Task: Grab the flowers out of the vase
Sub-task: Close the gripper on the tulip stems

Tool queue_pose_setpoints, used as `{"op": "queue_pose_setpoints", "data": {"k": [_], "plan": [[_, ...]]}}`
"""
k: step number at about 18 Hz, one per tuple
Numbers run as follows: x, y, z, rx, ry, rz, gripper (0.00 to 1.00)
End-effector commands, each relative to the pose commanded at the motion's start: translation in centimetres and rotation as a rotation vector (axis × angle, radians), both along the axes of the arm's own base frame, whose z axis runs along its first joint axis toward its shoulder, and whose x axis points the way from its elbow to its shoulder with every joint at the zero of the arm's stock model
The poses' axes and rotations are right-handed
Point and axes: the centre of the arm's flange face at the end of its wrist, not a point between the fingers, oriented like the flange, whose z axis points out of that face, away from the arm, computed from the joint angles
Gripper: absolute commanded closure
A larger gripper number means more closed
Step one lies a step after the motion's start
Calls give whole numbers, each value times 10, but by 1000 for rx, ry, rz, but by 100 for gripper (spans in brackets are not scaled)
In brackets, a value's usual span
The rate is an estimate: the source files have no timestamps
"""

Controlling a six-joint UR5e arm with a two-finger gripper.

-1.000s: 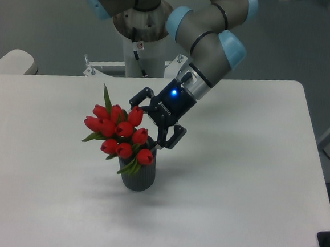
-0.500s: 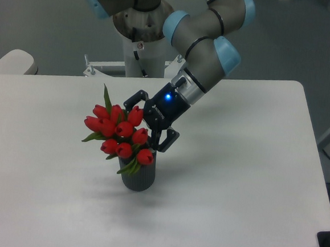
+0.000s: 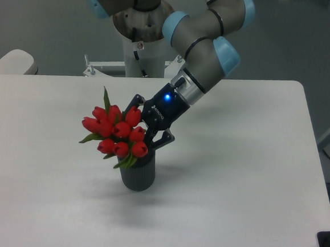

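Flowers stand in the vase near the middle of the bench; your tool presses in from their right, though whether its fingers clasp anything cannot be told; you should treat the bunch as light, soft and easily crushed; grip the stems just above the vase mouth, not the blooms.

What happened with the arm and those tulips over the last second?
The gripper slid left, into the right side of the flowers, and the bunch shifted slightly left. Whether its jaws have closed on the stems cannot be told. The vase stayed put on the table, with the flowers still in it.
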Motion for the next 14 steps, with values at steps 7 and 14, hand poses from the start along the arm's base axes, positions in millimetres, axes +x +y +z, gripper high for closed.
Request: {"op": "queue_pose_setpoints", "data": {"k": [7, 14], "plan": [[-3, -2, 1, 2, 4, 6, 64], [-15, -1, 22, 19, -84, 70, 67]]}}
